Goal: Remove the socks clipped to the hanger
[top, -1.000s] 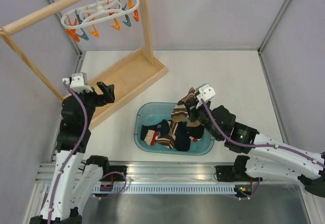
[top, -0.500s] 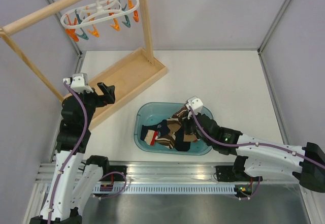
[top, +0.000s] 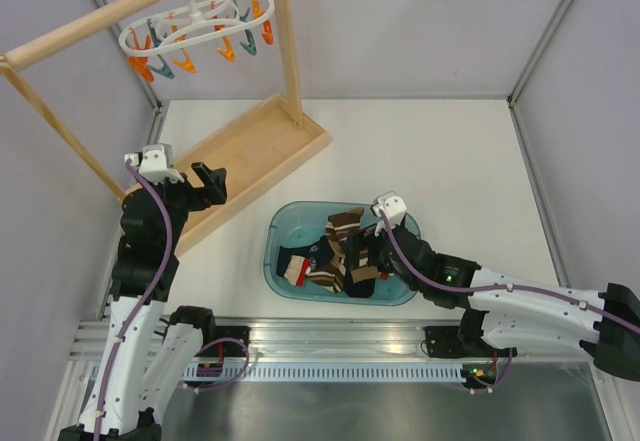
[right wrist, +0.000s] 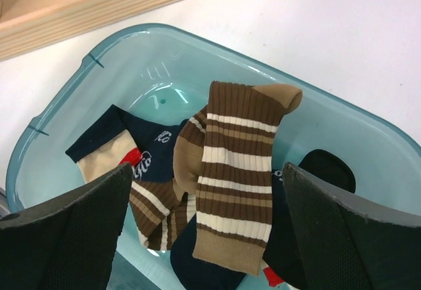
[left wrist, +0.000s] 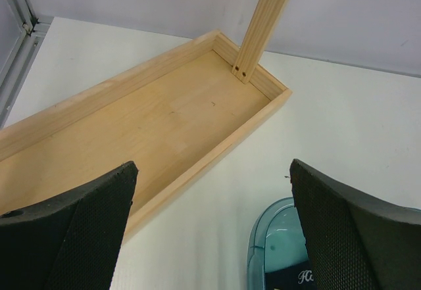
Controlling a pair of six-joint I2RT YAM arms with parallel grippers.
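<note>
Top external view: the right gripper (top: pixel 368 251) was holding a striped sock (top: pixel 345 225) up above the teal basin (top: pixel 274 233) a second ago. It then dipped in, and now the sock lies loose on top of the other socks (top: pixel 318 266) with the jaws spread apart over it. That's a drop-off. Up on the pole the hanger (top: pixel 195 29) dangles with its orange and teal clips (top: pixel 150 69) showing nothing clipped, so by my reckoning the job is not done yet. The left gripper (top: pixel 208 183) hasn't budged, parked over the rack's wooden tray (top: pixel 255 146).

Left wrist view: the left gripper (left wrist: pixel 212 168) is wide open with nothing between the pads, only the wooden tray (left wrist: pixel 164 125), the upright post (left wrist: pixel 266 20) and a corner of the basin (left wrist: pixel 276 237) below.

Right wrist view: the right gripper (right wrist: pixel 208 171) is splayed and empty. The striped sock (right wrist: pixel 233 165) sprawls flat across the heap, its tan toe towards the far rim, and a navy sock (right wrist: pixel 154 152) sits just beside it. All of them are inside the basin (right wrist: pixel 66 106).
</note>
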